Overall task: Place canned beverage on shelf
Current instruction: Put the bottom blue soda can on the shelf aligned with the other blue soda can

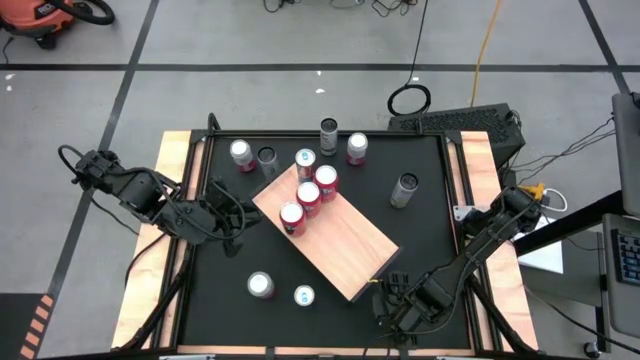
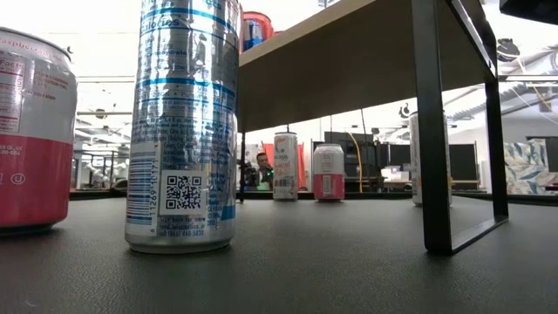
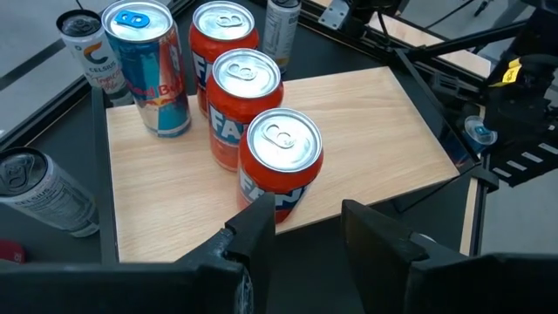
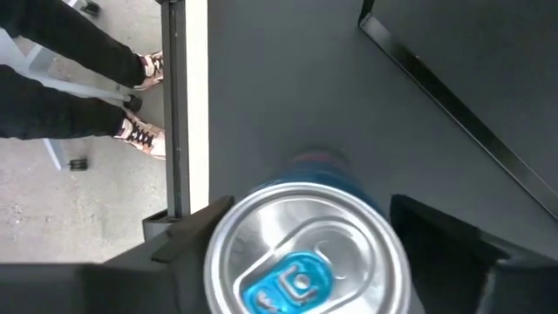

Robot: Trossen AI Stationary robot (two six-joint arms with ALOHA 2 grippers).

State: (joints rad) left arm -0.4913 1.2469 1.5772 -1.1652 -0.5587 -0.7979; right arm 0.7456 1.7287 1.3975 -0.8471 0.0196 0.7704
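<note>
Shelf: four cans; left pincer agape; right pincer straddles fifth can, hold unclear

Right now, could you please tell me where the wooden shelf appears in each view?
High view: the shelf lies diagonally at the table's centre.
Low view: upper right, seen from below, on black legs.
Left wrist view: its top fills the middle.
Right wrist view: its wood is not in it.
Shared landmark: the red cans standing on it, also in the left wrist view.

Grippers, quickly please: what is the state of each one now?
Left gripper: open, empty, beside the shelf.
Right gripper: fingers around a blue-tabbed can; grip cannot be told.
</note>
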